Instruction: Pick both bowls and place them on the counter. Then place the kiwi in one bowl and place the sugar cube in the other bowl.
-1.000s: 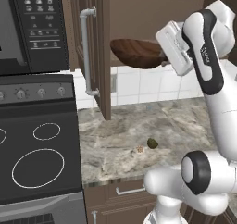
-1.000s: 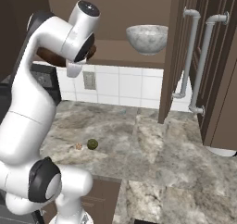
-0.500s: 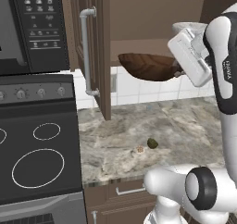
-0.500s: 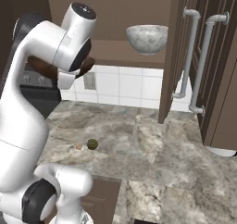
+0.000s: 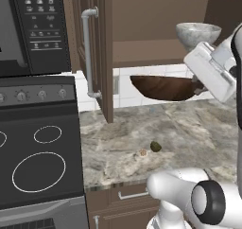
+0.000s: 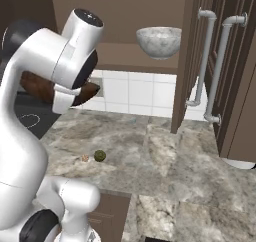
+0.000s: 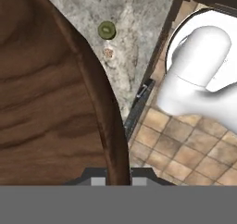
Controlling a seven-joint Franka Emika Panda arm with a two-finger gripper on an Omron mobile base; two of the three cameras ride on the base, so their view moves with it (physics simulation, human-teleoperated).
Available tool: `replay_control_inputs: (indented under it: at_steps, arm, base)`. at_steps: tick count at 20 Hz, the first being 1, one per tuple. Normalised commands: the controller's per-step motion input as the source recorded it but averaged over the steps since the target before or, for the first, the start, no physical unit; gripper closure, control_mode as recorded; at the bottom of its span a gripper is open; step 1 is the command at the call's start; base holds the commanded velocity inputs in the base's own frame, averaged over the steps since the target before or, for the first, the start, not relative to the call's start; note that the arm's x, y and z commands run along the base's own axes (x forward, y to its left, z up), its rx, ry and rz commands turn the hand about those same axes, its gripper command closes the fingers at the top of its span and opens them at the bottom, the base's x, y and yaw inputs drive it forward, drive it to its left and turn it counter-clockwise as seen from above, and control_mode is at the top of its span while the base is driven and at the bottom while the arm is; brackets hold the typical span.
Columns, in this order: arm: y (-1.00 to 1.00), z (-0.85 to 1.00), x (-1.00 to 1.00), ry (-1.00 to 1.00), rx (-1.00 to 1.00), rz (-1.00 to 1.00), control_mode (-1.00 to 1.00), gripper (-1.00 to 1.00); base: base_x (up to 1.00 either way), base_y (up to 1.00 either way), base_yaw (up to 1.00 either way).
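The gripper (image 7: 118, 177) is pinching the rim of the wooden bowl (image 5: 163, 87), its two fingers pressed tight on either side of the dark brown wall, as the hand view shows at its lower edge; the bowl is hanging in the air above the counter (image 5: 198, 128), roughly level and touching nothing beneath it; in the left base view it is sitting out in front of the white tiled backsplash (image 6: 130, 93), below the open upper cabinet; the marbled bowl (image 6: 159, 42) is resting upright on the cabinet shelf (image 6: 135, 56), above and well apart from the held bowl; the open cabinet door (image 5: 97, 48) with its grey handle is standing between the cabinet and the black stovetop (image 5: 40, 157); down on the counter the kiwi (image 5: 155, 146) is lying near the front edge, and the sugar cube (image 5: 142, 153) is lying just beside it, the two apart but close; both are sitting on bare stone, outside either bowl; in the hand view the kiwi and the cube are showing just past the wooden bowl's rim.
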Motion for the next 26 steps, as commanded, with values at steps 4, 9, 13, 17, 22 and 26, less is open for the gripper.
replay_control_inputs:
  at_steps: [4,9,13,17,22,26]
  arm:
    - [-0.12,-0.62,-0.50,0.15,-0.20,-0.01,-1.00,1.00]
    - [-0.10,-0.81,-0.23,0.06,-0.27,-0.15,-1.00,1.00]
    - [-0.30,-0.59,0.02,0.01,-0.11,-0.21,-1.00,1.00]
    - [-0.42,-0.44,0.05,0.01,0.00,-0.16,-1.00,1.00]
    - [-0.46,-0.38,0.15,0.00,0.00,-0.14,-1.00,1.00]
    - [-0.46,-0.37,0.24,0.00,0.00,-0.11,-1.00,1.00]
  base:
    - [0.00,0.00,0.00]
    - [0.00,0.00,0.00]
    - [0.00,0.00,0.00]
    - [0.00,0.00,0.00]
    - [0.00,0.00,0.00]
    - [0.00,0.00,0.00]
